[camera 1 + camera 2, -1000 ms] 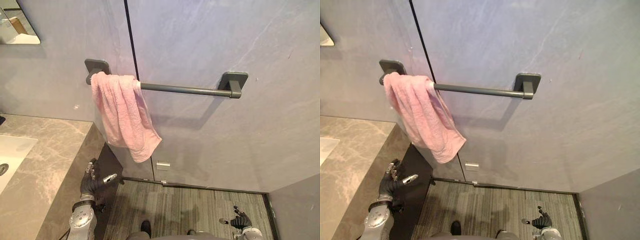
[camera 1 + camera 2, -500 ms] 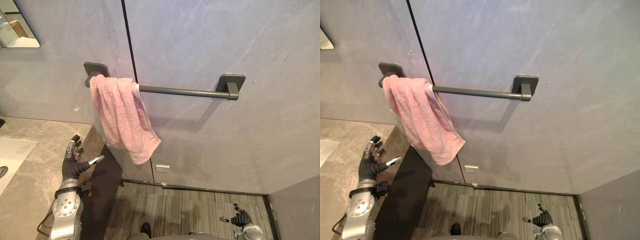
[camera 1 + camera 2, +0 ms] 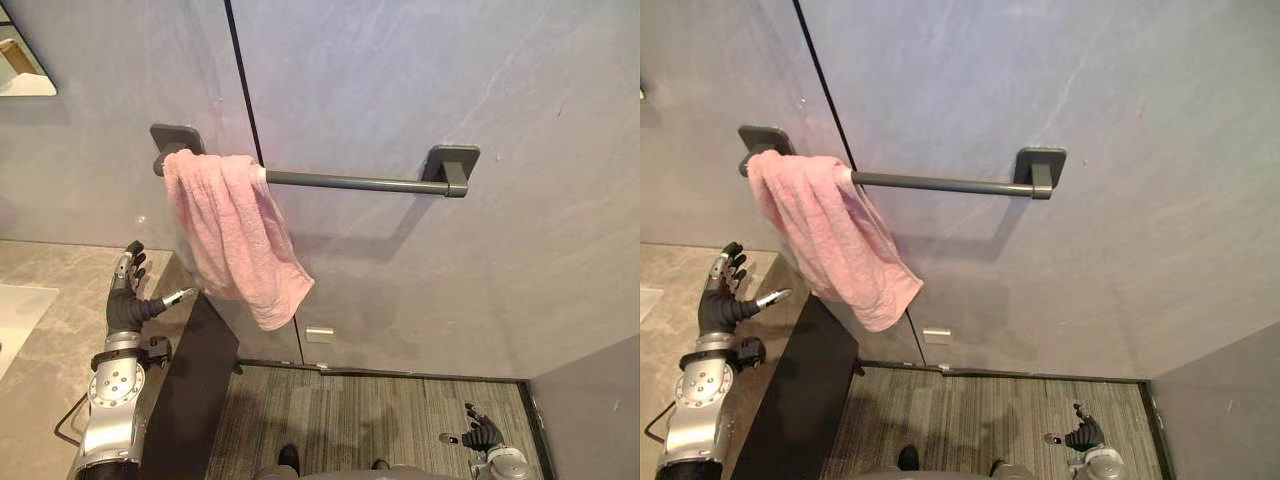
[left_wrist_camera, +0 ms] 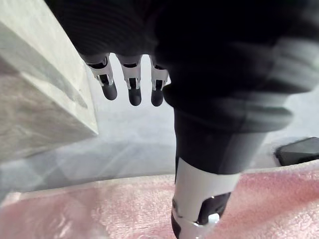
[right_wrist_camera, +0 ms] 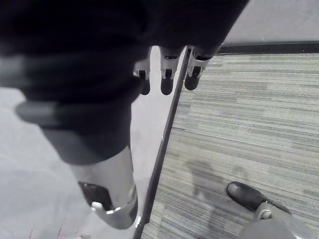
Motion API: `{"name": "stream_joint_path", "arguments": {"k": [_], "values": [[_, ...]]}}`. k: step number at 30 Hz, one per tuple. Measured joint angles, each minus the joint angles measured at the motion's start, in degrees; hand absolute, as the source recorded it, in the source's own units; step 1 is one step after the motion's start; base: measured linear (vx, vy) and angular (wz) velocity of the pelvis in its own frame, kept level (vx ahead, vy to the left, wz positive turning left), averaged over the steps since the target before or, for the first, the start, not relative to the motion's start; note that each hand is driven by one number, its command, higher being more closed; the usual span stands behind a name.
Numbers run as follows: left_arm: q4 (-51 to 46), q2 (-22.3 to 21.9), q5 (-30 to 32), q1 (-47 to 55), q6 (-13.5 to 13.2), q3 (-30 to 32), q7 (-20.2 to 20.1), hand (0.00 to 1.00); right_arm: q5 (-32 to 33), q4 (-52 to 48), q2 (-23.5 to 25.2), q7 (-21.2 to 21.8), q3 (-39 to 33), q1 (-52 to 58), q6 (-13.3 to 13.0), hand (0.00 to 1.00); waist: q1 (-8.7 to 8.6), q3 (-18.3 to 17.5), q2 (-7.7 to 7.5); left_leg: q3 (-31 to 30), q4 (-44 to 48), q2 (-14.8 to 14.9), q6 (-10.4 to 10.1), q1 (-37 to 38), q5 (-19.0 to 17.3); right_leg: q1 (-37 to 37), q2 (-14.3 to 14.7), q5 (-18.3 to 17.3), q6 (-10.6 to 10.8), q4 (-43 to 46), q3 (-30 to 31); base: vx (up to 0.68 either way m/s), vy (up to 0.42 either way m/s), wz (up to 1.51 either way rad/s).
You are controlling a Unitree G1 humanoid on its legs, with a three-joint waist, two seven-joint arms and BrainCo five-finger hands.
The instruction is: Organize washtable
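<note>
Left hand (image 3: 125, 305) spread, empty, near pink towel (image 3: 235, 235) long-axis down off wall rail (image 3: 350, 182); right hand (image 3: 485, 437) relaxed, low

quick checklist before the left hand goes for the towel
1. Left hand empty: ok, fingers straight, nothing held.
2. Left hand touching the towel: not ok, it is beside the towel, apart from it, above the counter corner.
3. Towel spread evenly: not ok, it is bunched at the left end of the bar and hangs skewed.
4. Room on the bar: ok, the rest of it is bare.
5. Right hand out of the way: ok, low near the floor, open.
</note>
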Motion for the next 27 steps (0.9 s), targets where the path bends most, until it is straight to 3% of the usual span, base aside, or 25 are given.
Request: {"name": "stream_joint_path", "arguments": {"k": [12,13,27], "values": [[0.14,2.14,1.84,-2.62,0.03,-5.03,-1.24,0.0,-0.06,-0.05,-0.22,0.11,0.44,-0.43,0.0,0.0,-0.23,-0.07,-0.04,1.27,-0.01,-0.01,0.01,-0.06,0.0,-0.05,0.19,1.66,0.12,-1.82,1.49,-0.02,0.005,-0.07],[0.17,2.19,2.33,-3.02,0.06,-5.97,-1.32,1.0,-0.06,-0.05,-0.29,0.09,1.02,-0.34,0.01,0.0,-0.32,-0.14,-0.15,1.31,-0.02,-0.03,0.01,-0.08,0.0,-0.02,0.19,1.8,0.11,-2.23,1.52,-0.03,0.007,-0.03],[2.08,2.22,4.43,-3.74,0.14,-7.91,-2.11,1.0,-0.09,-1.84,-0.35,0.17,2.39,-0.49,-0.01,0.0,-2.05,-0.33,-0.3,1.66,-0.03,0.01,0.01,-0.09,-0.01,0.08,0.33,2.4,0.04,-2.83,2.01,0.0,-0.001,-0.01]]}}
